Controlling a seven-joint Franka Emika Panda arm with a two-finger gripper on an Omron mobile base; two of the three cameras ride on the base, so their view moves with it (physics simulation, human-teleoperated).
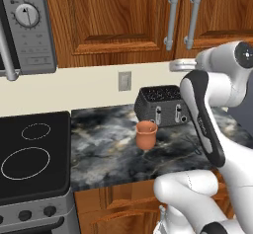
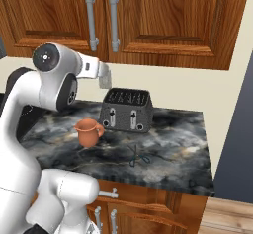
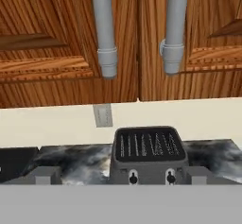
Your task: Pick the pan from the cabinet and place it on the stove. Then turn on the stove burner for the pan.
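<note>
Left base view: stove with its large burner ring at the counter's left end, microwave above.
Right base view: scissors near the counter's front edge, right of the clay cup.
Hand view: cabinet doors shut, toaster below at the counter's back edge.
Arm: raised, wrist level, facing the cabinet.
Pincer: spread wide, empty.
Pan: not visible.
</note>
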